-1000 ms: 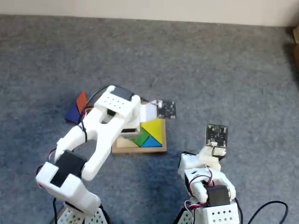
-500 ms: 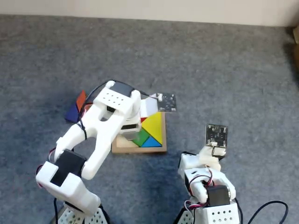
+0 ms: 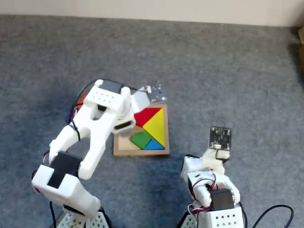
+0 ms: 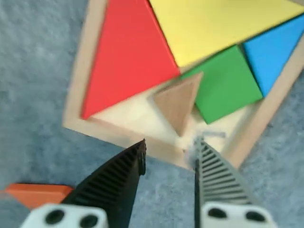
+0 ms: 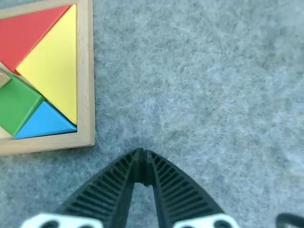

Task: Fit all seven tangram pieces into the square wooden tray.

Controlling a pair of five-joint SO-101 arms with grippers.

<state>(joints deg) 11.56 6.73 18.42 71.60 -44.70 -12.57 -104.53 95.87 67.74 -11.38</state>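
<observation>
Grey carpet [image 3: 228, 61], tray [image 3: 142, 152] mid-frame: left gripper [image 4: 170, 142], parted and empty at its rim, should straddle the orange piece [image 4: 35, 194] squarely.

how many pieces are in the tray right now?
5: red triangle and yellow triangle side by side; green square and blue triangle against the yellow; plain wood triangle on the tray floor beside the green square. None seem hidden.

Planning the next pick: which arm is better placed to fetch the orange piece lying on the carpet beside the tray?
Left, probably. The left arm hangs at the tray's rim with jaws open, and the orange piece lies just beside them. The right arm sits off to the right of the tray, jaws shut.
</observation>
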